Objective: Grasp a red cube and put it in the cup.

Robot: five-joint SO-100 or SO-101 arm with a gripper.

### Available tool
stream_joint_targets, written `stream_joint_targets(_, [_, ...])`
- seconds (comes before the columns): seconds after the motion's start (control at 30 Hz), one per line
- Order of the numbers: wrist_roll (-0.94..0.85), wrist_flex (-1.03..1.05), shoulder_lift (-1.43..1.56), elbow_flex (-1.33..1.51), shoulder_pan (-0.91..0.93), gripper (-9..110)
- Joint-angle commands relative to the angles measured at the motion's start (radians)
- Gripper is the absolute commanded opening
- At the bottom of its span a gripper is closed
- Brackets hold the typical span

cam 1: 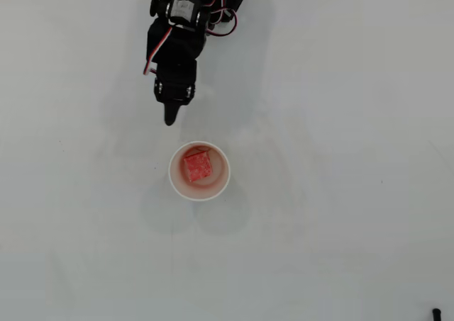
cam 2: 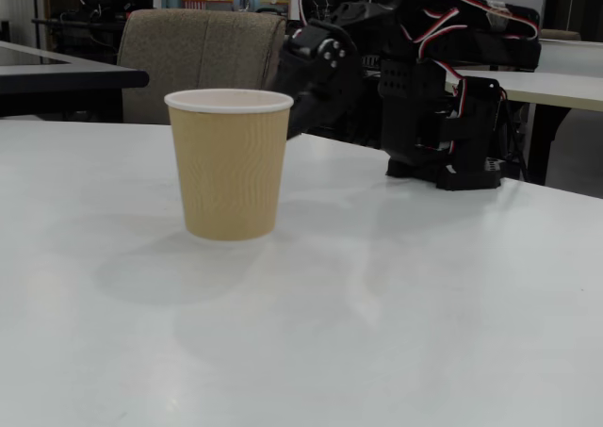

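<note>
Red against cream: from the overhead view you can see the red cube lying on the bottom of the cup, slightly toward the side of the cup nearest your gripper. The cup stands on the white table just beyond the gripper's tip, a short gap of bare table between the two, with the tip aimed a little to the picture's left of the cup's centre. Your gripper's jaws look pressed together into one dark point, with nothing between them. The black arm, with its red and white wires, runs back toward the top edge.

Turning to the fixed view, you see the cup from the side: tan ribbed wall, white rolled rim, upright on the table. Your gripper sits behind the cup, its tip hidden by the cup's wall, so its closure cannot be judged here. The cube is out of sight inside the cup. The arm's base stands well behind the gripper, at the picture's right.
</note>
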Motion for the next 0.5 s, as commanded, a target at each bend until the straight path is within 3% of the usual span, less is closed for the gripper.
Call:
stream_joint_targets(0.0, [0.011,0.017,0.015,0.011,-0.038,0])
stream_joint_targets(0.47, [0.046,0.072,0.015,0.049,-0.123,0])
